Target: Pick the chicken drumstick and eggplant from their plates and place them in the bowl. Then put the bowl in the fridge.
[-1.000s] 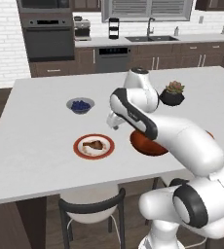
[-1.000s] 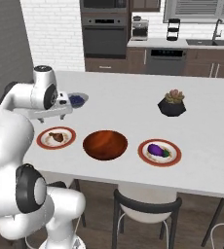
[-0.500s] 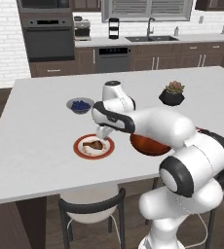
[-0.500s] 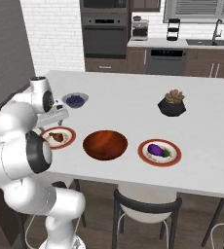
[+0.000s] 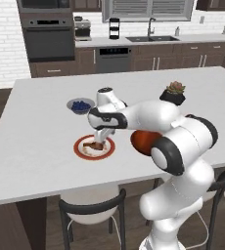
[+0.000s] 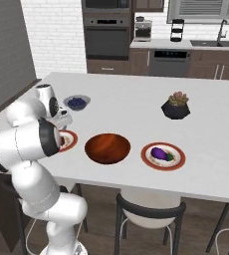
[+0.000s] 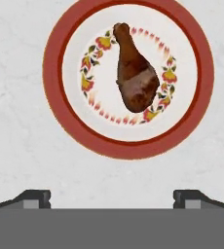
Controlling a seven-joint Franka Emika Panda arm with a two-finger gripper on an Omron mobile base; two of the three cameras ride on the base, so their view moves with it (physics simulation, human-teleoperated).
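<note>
The gripper [image 7: 112, 197] hangs above the near left part of the island counter [image 5: 31, 141], its jaws spread wide with nothing between them; in the hand view the two dark fingertips [image 7: 33, 197] stand far apart at the bottom, over bare counter just off the rim of the plate below. That plate [image 7: 60, 116], white with a red-orange rim and a ring of small flower marks, carries the chicken drumstick [image 7: 133, 73], which lies a little off the plate's middle with its thin bone end pointing away from the fingertips. From the left base view the drumstick [image 5: 93, 145] shows as a small brown lump on the plate [image 5: 85, 150], close to the counter's near edge, with the gripper [image 5: 101, 138] right above it and not touching. The reddish-brown bowl [image 6: 107, 148] sits empty near the middle of the near edge, just beside the drumstick's plate [image 6: 70, 141], which is partly hidden there by the arm. On the bowl's other side, toward the right along the near edge, the second plate [image 6: 178, 160] holds the dark-purple eggplant [image 6: 159, 153]. A small grey bowl of blue berries [image 6: 77, 102] stands farther back on the left side of the counter, and a potted succulent [image 6: 175, 105] stands farther back on the right, well apart from the plates.
</note>
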